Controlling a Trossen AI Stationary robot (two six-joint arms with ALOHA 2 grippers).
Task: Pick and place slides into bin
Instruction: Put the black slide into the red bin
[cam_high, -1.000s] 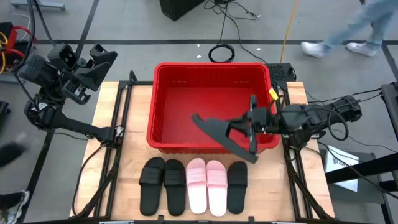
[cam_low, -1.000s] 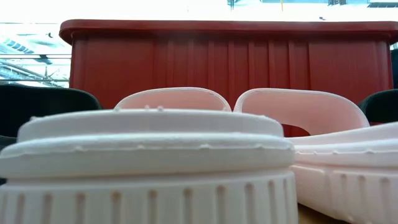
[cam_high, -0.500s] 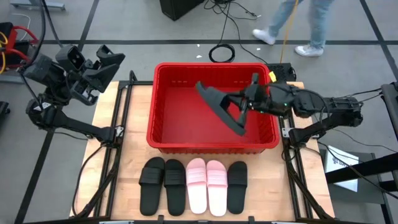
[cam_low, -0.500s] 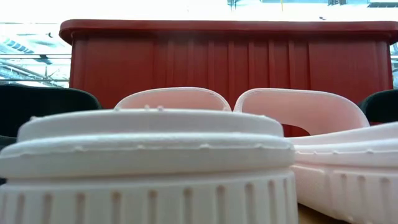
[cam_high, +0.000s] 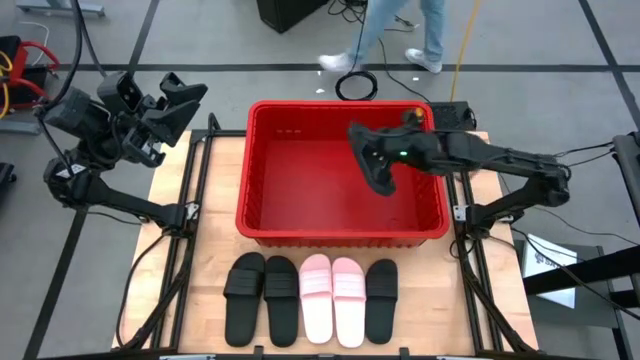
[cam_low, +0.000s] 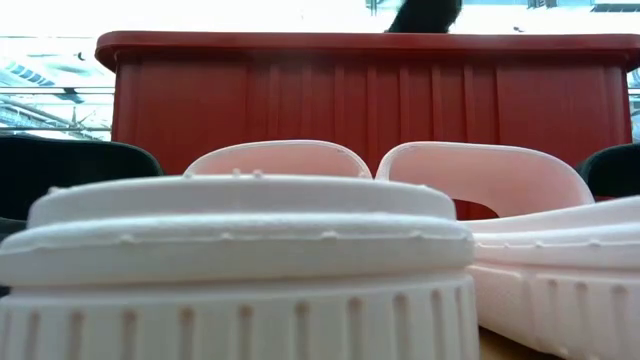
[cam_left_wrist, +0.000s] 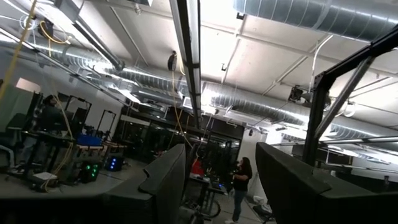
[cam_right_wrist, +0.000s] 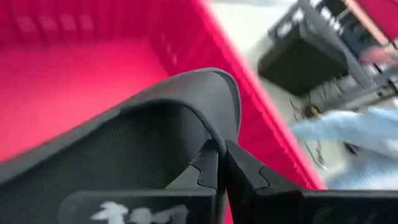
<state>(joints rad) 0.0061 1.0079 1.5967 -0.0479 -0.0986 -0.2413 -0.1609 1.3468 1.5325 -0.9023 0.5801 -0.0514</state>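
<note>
At the far left of the high view, the left gripper (cam_high: 175, 95) is raised beside the surface (cam_high: 180, 290), well away from everything; its fingers (cam_left_wrist: 165, 180) are spread apart with nothing between them, and its wrist view looks up at the ceiling, so this arm is waiting.

Near the front edge of the surface, a row of five slides lies side by side: two black slides (cam_high: 262, 297) on the left, two pink slides (cam_high: 333, 298) in the middle, then another black slide (cam_high: 381, 298) on the right. All point their long axes toward the bin (cam_high: 262, 215), which stands just behind them.

Over the right half of the bin, the right gripper (cam_high: 398, 158) reaches in from the right, its fingers (cam_right_wrist: 245, 177) clenched on the strap of the sixth black slide (cam_high: 371, 163). That slide hangs in the air above the bin's interior, inside the rim line, its long axis running roughly from the bin's back toward its front and tilted. It sits directly at the fingers' tip, toward the bin's middle.

Judging by this, letting go here should drop it into the bin; the right arm is also nearer the remaining row.
</note>
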